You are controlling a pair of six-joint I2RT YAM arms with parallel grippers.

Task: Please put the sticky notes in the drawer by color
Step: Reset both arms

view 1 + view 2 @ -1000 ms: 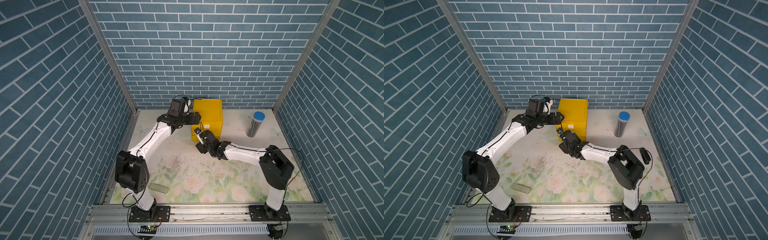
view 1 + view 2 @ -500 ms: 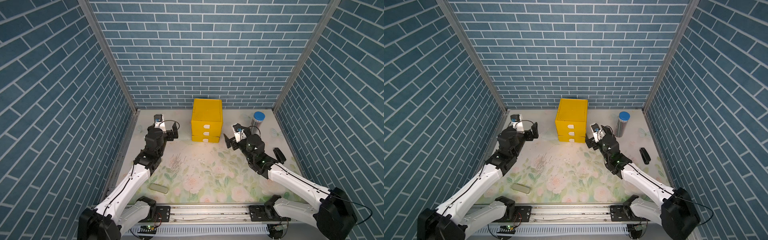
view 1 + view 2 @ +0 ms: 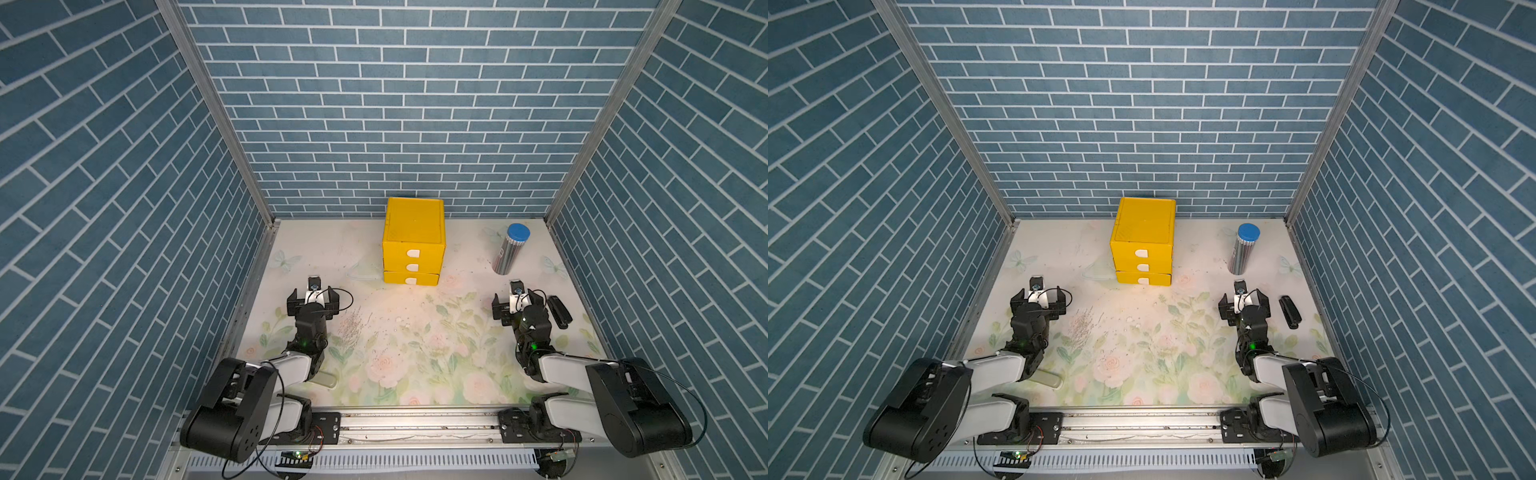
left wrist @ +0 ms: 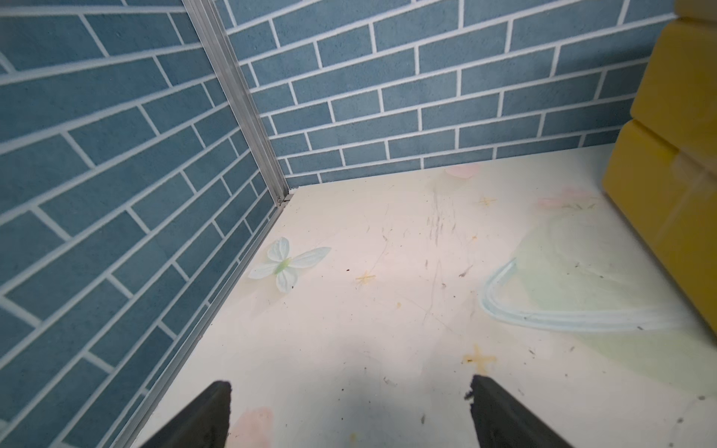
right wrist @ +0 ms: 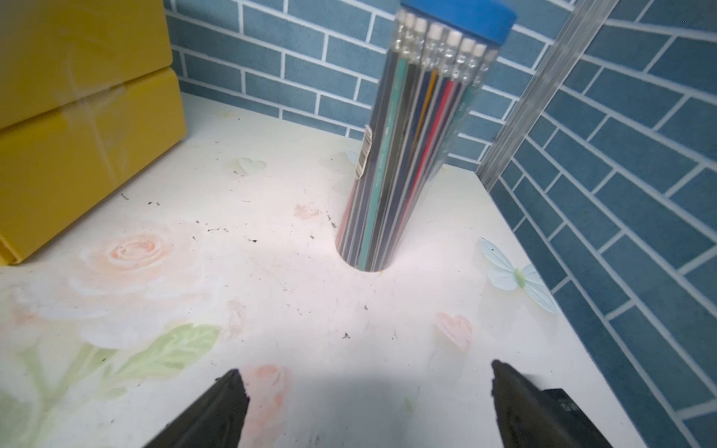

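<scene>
1. And there's the drawer [image 3: 413, 253] at the back of the desk [image 3: 415, 332], all three fronts pushed in, the bottom one maybe a hair proud.
2. No sticky notes anywhere on view. Presumably they're tucked inside, so the sorting looks finished.
3. Both the left gripper [image 3: 312, 297] and right gripper [image 3: 518, 302] hang released, empty, well apart from the drawer.

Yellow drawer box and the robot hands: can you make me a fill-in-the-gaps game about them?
The yellow drawer box has ___ white handles.
The tube of pencils standing beside it has a ___ cap.
The left gripper and the right gripper both have their jaws wide ___, holding nothing.
Missing words: three, blue, open.
</scene>
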